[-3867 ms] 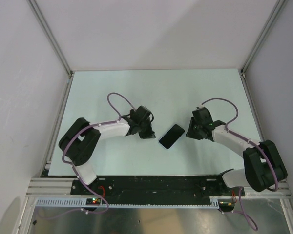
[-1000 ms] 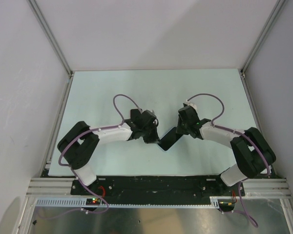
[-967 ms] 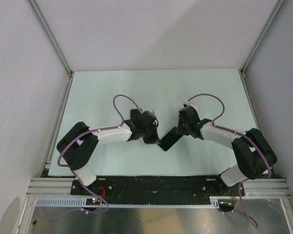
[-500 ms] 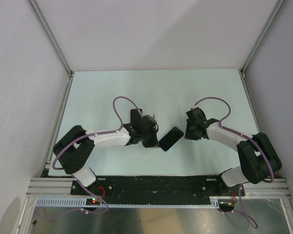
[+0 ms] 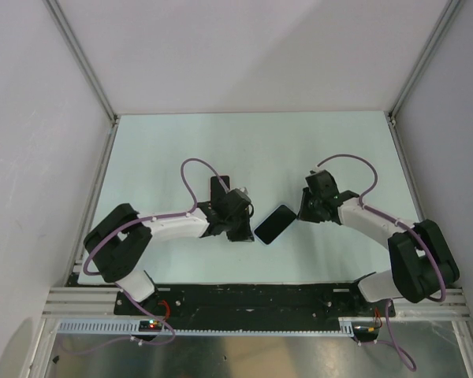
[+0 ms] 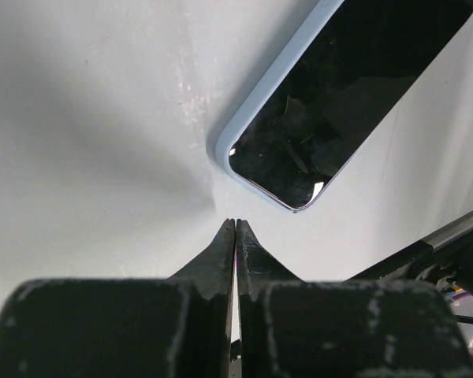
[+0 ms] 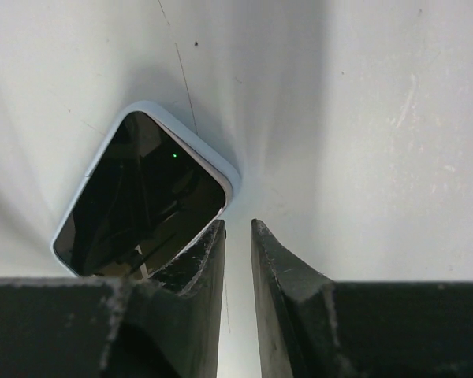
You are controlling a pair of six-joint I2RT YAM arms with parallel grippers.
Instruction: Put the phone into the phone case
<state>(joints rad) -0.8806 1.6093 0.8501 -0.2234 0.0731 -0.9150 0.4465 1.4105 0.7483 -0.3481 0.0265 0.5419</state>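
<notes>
Pressing its two black fingers flat together with nothing between them, the left gripper points its tip at the bare white table just short of the near-left corner of the phone case, with a sliver of table showing between tip and corner. The right gripper stands with its jaws slightly parted, a narrow strip of table visible in the gap and nothing held; its tip sits just beside the far-right corner of the case, and whether a finger touches the rim cannot be told. The phone lies flat between the two grippers, near the middle of the table toward the near side, set on a diagonal from near-left to far-right. Its glossy black face is up and the light-blue rim of the case shows wide along one long side and the far end but hardly at all along the other long side, so it is not yet fully seated in the case. From the left gripper the white forearm runs back to the left to a folded black elbow at the near-left edge of the table. The right forearm slants back to the right and nearer, to its own bent elbow at the near right. A purple cable loops above each wrist.
</notes>
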